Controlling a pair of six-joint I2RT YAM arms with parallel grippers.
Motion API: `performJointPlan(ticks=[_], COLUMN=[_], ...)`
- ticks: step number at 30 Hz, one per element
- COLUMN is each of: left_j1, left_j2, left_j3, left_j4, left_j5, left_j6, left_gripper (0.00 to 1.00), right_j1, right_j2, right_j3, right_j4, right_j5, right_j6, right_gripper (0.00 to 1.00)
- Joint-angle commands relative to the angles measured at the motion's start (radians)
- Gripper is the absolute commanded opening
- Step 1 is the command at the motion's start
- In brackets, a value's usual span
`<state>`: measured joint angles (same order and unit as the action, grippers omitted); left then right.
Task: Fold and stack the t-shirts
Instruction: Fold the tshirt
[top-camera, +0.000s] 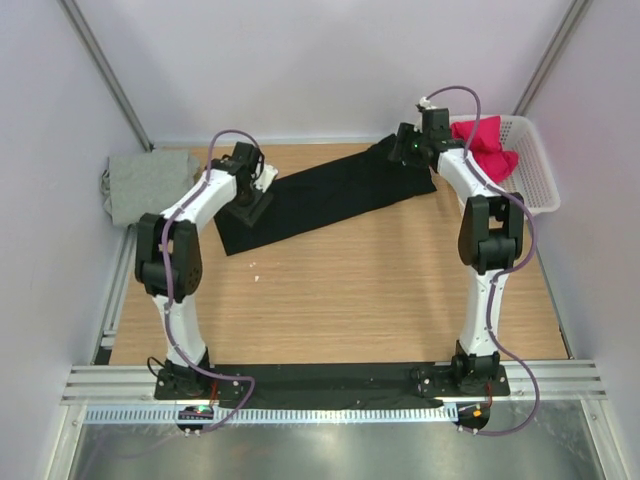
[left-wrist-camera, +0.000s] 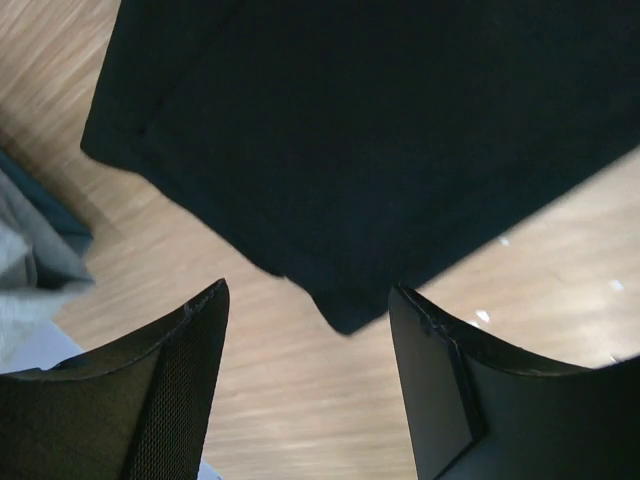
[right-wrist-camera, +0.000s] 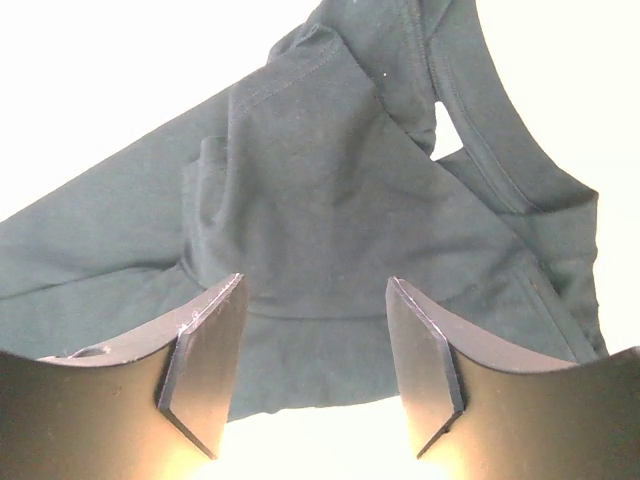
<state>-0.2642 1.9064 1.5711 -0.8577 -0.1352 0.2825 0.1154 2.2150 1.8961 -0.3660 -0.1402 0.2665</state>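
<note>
In the left wrist view the left gripper (left-wrist-camera: 308, 295) has its jaws spread, holding nothing. It hangs just over the lower corner of the black t-shirt (left-wrist-camera: 380, 130), which sits in the gap between them. The right gripper (right-wrist-camera: 315, 283) is also wide apart and empty, poised above the collar end of the same shirt, whose neck opening shows at the upper right of that frame.

From above, the black t-shirt (top-camera: 330, 195) lies as a long, narrowed band running diagonally across the upper middle of the table (top-camera: 350, 290). One gripper stands at each end, probably so the two ends can be taken at once and brought together for the next fold.

Both arms reach far forward with elbows bent. The left one angles toward the upper left end and the right one toward the upper right end.

The grey t-shirt (top-camera: 148, 185) lies folded at the upper left, beside the table's edge, likely the start of the stack. The magenta-red t-shirt (top-camera: 488, 145) sits crumpled in the white basket (top-camera: 545, 185) at the upper right, not yet folded.
</note>
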Motion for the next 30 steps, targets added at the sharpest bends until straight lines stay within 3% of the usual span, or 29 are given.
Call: performJointPlan(ticks=[1,12,22,30], left_j1=[0.013,0.013,-0.047,-0.161], left_j2=[0.103,0.250,0.139,0.022], left_j3=[0.058,0.101,-0.091,-0.232], left_j4=[0.091,0.100,0.075,0.012], left_j5=[-0.063,-0.080,-0.086,-0.081], left_j6=[0.099,0.133,0.116,0.063], left_gripper=[0.66,0.65,0.64,0.64], right_j1=[-0.002,0.000,0.032,0.055], right_j2=[-0.064,0.018,0.193,0.258], right_j3=[-0.095,-0.108,0.055,0.148], right_j4=[0.056,0.091,0.098,0.093], right_j5=[0.010,0.011,-0.013,-0.041], right_j6=[0.062,-0.015,-0.029,-0.039], right_gripper=[0.63,0.63,0.64,0.64])
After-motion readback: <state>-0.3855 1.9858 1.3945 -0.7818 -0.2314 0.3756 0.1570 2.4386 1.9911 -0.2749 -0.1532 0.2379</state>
